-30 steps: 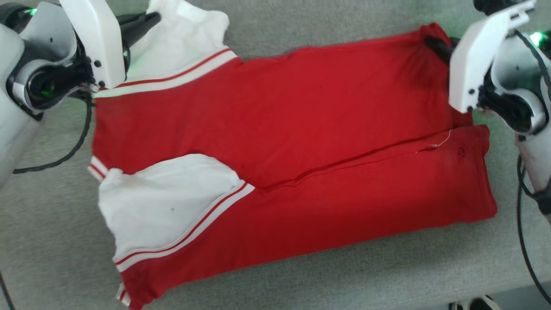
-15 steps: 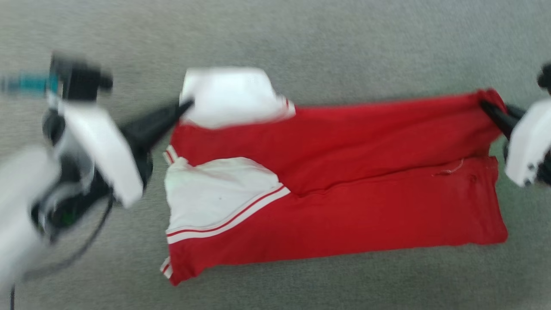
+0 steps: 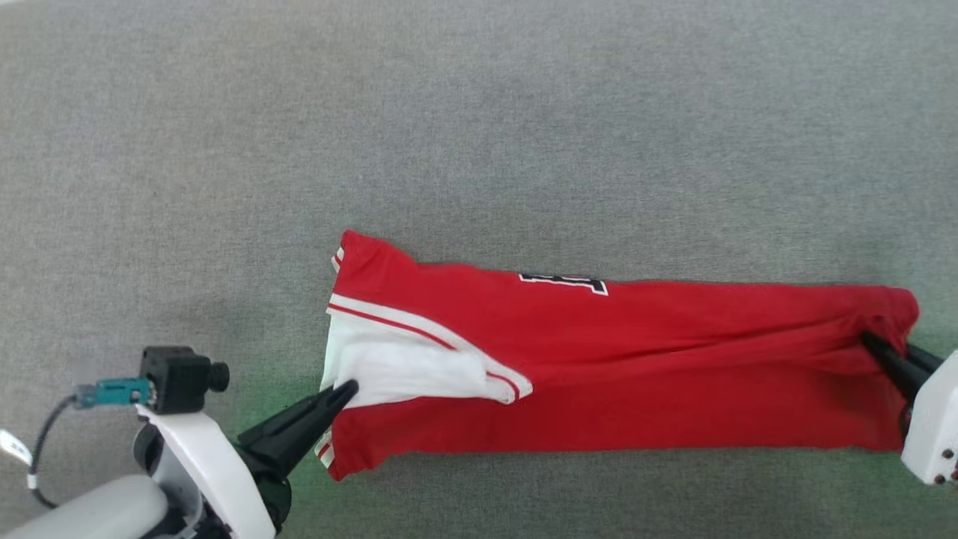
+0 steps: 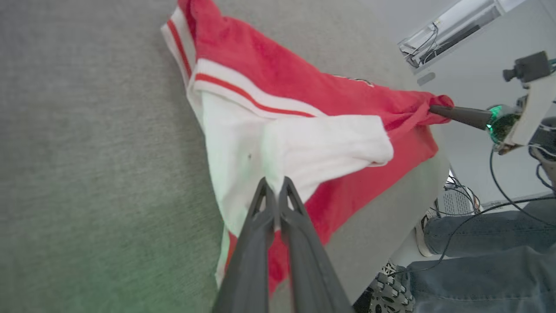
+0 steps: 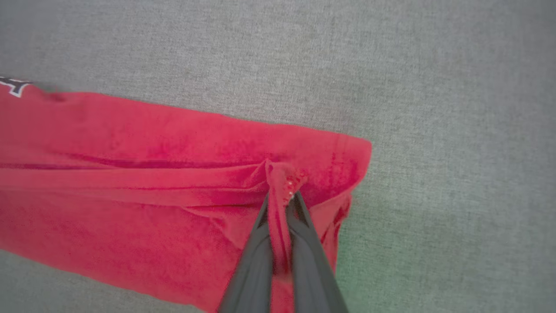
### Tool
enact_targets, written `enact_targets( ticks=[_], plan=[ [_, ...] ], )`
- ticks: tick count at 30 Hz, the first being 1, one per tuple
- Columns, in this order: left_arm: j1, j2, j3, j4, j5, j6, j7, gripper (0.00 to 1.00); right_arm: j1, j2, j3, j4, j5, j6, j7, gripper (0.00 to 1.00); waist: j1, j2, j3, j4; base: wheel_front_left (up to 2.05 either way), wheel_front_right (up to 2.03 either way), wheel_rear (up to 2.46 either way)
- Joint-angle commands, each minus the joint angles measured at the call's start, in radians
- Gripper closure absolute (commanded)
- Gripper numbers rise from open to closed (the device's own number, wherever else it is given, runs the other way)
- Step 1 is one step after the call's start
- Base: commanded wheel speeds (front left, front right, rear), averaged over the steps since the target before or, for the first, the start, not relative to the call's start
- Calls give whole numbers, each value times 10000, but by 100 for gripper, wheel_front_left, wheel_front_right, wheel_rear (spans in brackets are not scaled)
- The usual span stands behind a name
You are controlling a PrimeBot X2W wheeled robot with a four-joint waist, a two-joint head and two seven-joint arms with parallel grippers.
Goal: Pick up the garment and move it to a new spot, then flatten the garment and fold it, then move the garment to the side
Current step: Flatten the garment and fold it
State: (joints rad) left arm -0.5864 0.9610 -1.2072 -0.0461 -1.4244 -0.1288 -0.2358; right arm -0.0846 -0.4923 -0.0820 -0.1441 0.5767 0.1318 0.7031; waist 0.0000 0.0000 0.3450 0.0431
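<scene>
Evidently mid-fold, the red jersey T-shirt [image 3: 636, 359] lies stretched on the grey tabletop [image 3: 479, 135], the left gripper [image 3: 346, 388] with jaws clenched on its white sleeve [image 3: 404, 372], the right gripper [image 3: 868, 340] likewise on its hem [image 3: 894, 311]; the next move likely calls for laying that edge flat.

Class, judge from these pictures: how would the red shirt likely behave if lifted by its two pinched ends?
Probably floppy: the shirt bunches into creases where the right gripper pinches it. Likely light: the left gripper holds its end by a small pinch of white sleeve. Lifted, its middle would probably sag.
</scene>
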Motion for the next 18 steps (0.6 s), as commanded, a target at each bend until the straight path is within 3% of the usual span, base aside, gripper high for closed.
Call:
enact_targets(
  ticks=[1, 4, 10, 11, 13, 14, 15, 17, 18],
  plan=[
    [184, -147, -11, 238, 80, 25, -77, 100, 176, 190, -143, -163, -64, -22, 74, 100, 0, 0, 101, 41, 0, 0, 0],
    [299, -729, -21, 927, -8, 3, -134, 100, 305, 437, -269, -10, -420, -22, -15, 100, 0, 0, 235, 66, 0, 0, 0],
    [-70, -1316, -159, 1911, 419, -11, -62, 100, -273, 722, 94, 714, -678, -22, -299, 100, 0, 0, 304, -69, 0, 0, 0],
    [-90, -1337, -189, 2053, 523, -11, -77, 100, -361, 731, 193, 772, -702, -22, -342, 94, 0, 0, 281, -101, 0, 0, 0],
    [-58, -1400, -214, 2213, 634, 2, -113, 67, -465, 682, 286, 862, -754, -22, -408, 49, 0, 0, 252, -140, 0, 0, 0],
    [-22, -1430, -169, 2202, 697, 3, -160, 58, -465, 648, 273, 878, -757, -22, -406, 16, 0, 0, 226, -138, 0, 0, 0],
    [26, -1442, -83, 2175, 742, 1, -189, 38, -427, 621, 204, 842, -768, -22, -407, 0, 0, 0, 189, -109, 0, 0, 0],
    [190, -1448, 226, 2187, 861, 2, -267, 2, -233, 604, 2, 704, -736, -22, -362, 0, 0, 0, 83, -11, 0, 0, 0],
    [291, -1495, 425, 2150, 929, 0, -296, 0, -134, 617, -133, 640, -672, -22, -289, 0, 0, 0, 36, 49, 0, 0, 0]
  ],
)
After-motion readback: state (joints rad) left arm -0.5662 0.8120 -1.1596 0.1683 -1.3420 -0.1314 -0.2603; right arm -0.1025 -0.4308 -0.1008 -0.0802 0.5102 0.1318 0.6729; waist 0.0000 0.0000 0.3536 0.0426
